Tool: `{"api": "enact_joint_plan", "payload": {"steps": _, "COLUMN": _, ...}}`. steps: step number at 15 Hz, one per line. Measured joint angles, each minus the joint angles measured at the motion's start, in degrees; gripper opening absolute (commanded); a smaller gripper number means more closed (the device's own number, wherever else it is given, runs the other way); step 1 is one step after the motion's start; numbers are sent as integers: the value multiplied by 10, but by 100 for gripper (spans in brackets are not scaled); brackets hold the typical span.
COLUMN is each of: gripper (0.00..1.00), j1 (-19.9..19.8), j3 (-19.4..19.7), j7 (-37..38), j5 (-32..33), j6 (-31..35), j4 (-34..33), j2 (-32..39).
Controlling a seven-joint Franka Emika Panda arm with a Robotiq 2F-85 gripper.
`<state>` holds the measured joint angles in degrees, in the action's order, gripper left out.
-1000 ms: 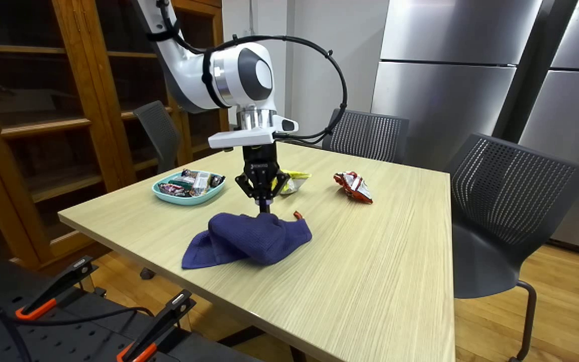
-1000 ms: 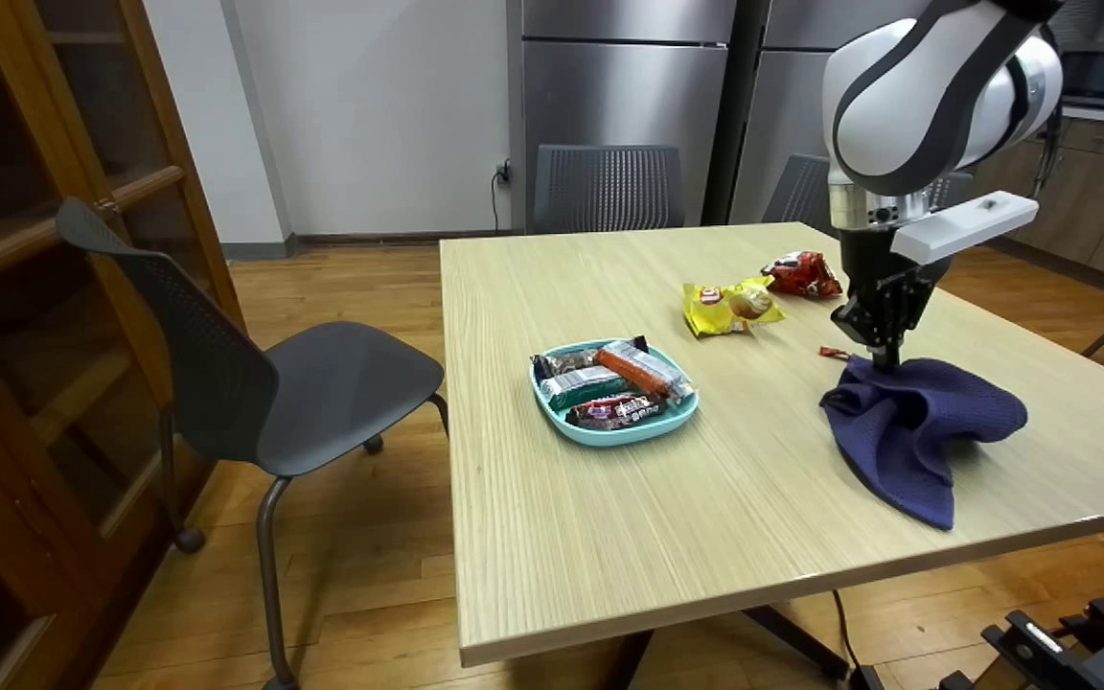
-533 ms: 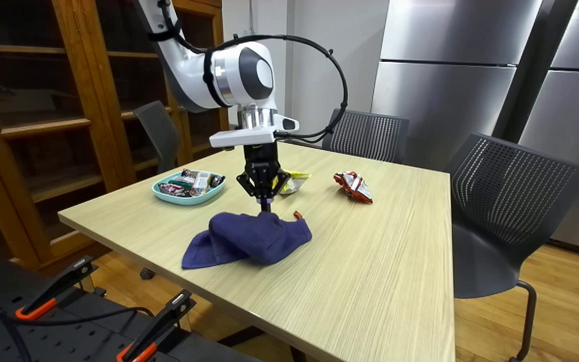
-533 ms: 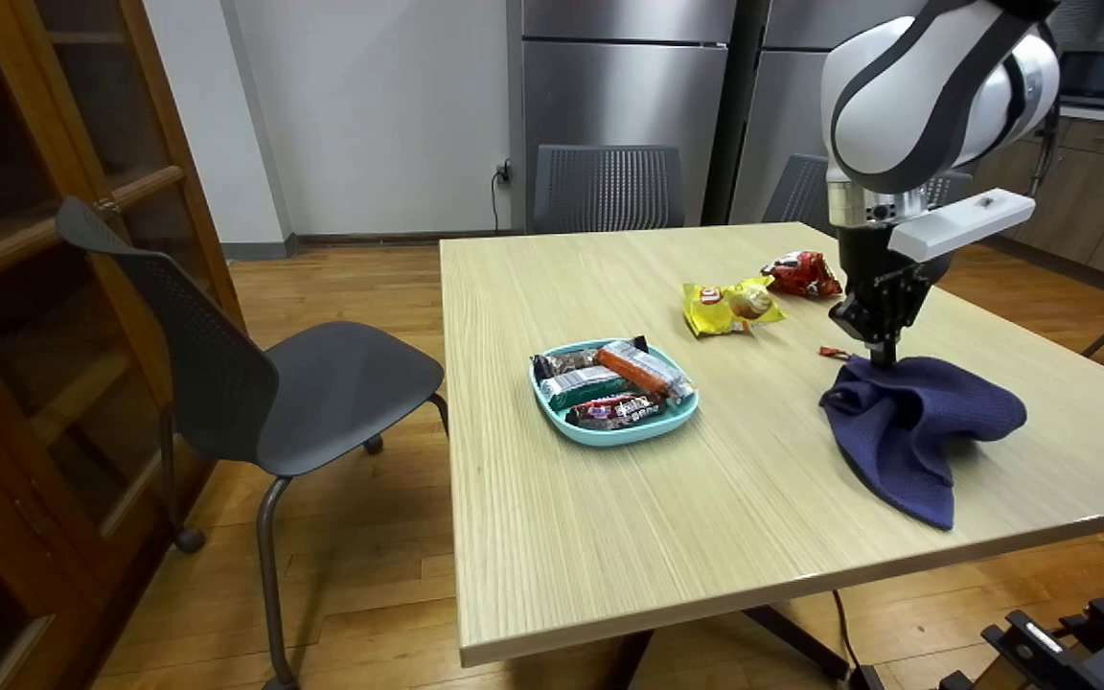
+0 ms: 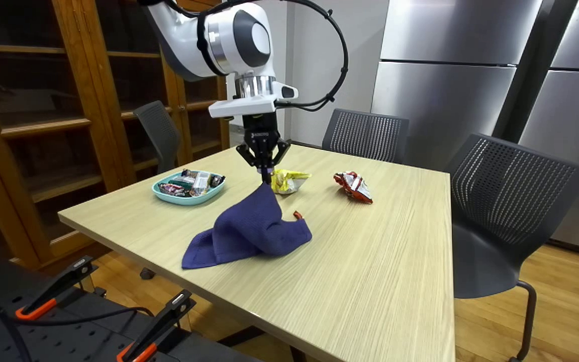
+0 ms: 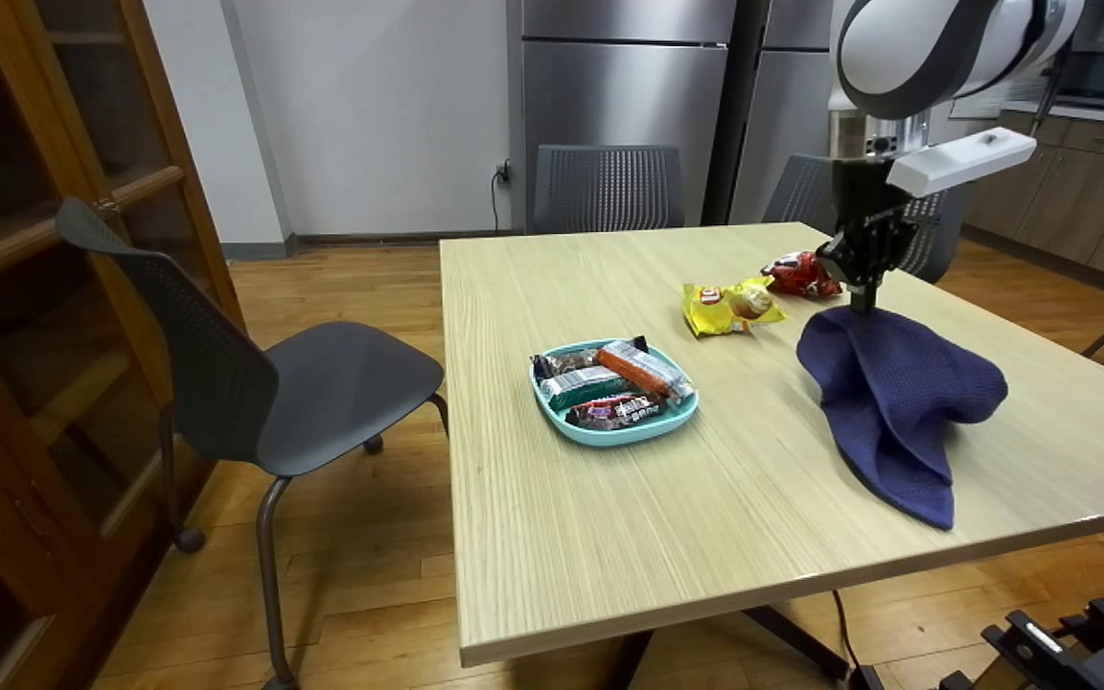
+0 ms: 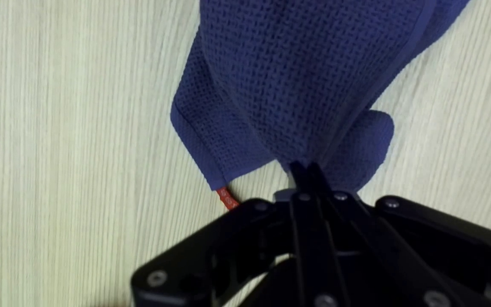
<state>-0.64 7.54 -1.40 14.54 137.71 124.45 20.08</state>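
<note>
Blue cloth [image 6: 902,374], its peak pinched in your gripper [image 7: 306,167], could slip out b/c v little's held, prob.

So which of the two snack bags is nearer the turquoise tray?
The yellow bag: in both exterior views it lies between the tray and the red bag, which sits farther off.

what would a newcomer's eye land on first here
Probably the blue cloth, one peak pinched in the hand, the rest draped on the table. Next, the tray of bars, left of the cloth in both exterior views. Then the yellow packet and red packet, farther back.
</note>
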Motion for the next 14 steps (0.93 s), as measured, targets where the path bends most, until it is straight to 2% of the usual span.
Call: {"api": "enact_joint_plan", "payload": {"steps": 14, "gripper": 0, "j1": 0, "j3": -43, "j7": -94, "j5": -64, "j6": 1, "j4": 10, "j2": -73}}
